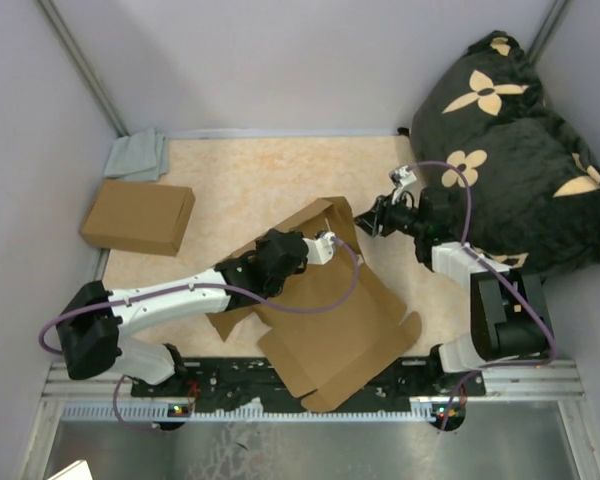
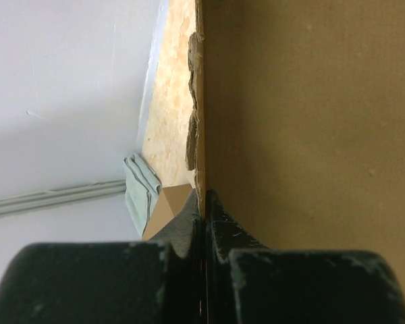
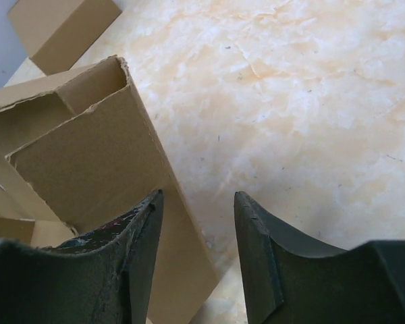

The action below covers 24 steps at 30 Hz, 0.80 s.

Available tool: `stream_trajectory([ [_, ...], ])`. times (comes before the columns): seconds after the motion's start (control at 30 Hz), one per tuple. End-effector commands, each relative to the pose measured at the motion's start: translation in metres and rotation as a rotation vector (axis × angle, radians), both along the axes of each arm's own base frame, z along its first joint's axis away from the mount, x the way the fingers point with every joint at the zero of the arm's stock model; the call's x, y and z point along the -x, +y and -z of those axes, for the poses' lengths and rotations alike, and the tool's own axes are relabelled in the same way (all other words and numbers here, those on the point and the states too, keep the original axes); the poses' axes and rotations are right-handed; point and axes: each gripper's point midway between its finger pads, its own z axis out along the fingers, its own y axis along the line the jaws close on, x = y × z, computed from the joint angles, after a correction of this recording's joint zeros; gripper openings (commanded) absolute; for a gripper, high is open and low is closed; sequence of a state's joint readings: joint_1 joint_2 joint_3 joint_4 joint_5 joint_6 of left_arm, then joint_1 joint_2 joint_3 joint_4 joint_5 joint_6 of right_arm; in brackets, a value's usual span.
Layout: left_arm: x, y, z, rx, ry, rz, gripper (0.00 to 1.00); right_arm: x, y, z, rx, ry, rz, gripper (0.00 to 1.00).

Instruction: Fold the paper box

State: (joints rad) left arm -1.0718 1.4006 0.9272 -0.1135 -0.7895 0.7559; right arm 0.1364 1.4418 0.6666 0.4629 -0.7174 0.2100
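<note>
Your left tool (image 2: 204, 217) is clamped shut on the top edge of the paper box (image 1: 330, 330), holding one long wall (image 1: 315, 218) upright. The rest of the sheet lies flat on the worktop (image 1: 260, 170), spreading from that wall towards the arm bases. The wall runs diagonally, and its far end points at your right tool (image 3: 197, 199), which is the nearer one to that end. That tool hangs with jaws parted and nothing between them. From its wrist view, the end flap of the wall lies beside its left finger (image 3: 140, 243), while the gap sits mostly over bare worktop. I'd judge you need to shift it sideways towards the wall before closing.
</note>
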Motion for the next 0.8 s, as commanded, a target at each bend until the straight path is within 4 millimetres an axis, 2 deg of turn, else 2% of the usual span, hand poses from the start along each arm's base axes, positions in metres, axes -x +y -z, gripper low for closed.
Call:
stream_trajectory([
  [0.0,0.000,-0.011,-0.015,0.054,-0.022,0.010,0.00,-0.019,0.000,-0.016,0.008,-0.053,0.008,0.47],
  [0.5,0.000,-0.013,-0.012,0.042,-0.024,0.003,0.00,-0.040,0.006,-0.023,0.009,-0.017,-0.013,0.47],
  [0.6,0.002,-0.013,-0.013,0.043,-0.026,0.004,0.00,-0.032,0.005,-0.017,0.010,-0.012,-0.010,0.46],
  [0.67,0.004,-0.014,-0.013,0.040,-0.025,0.008,0.00,-0.021,0.004,-0.008,0.006,0.001,-0.009,0.46],
  [0.77,0.009,-0.017,-0.012,0.039,-0.022,0.017,0.00,-0.001,0.007,-0.003,-0.014,-0.034,-0.055,0.47],
])
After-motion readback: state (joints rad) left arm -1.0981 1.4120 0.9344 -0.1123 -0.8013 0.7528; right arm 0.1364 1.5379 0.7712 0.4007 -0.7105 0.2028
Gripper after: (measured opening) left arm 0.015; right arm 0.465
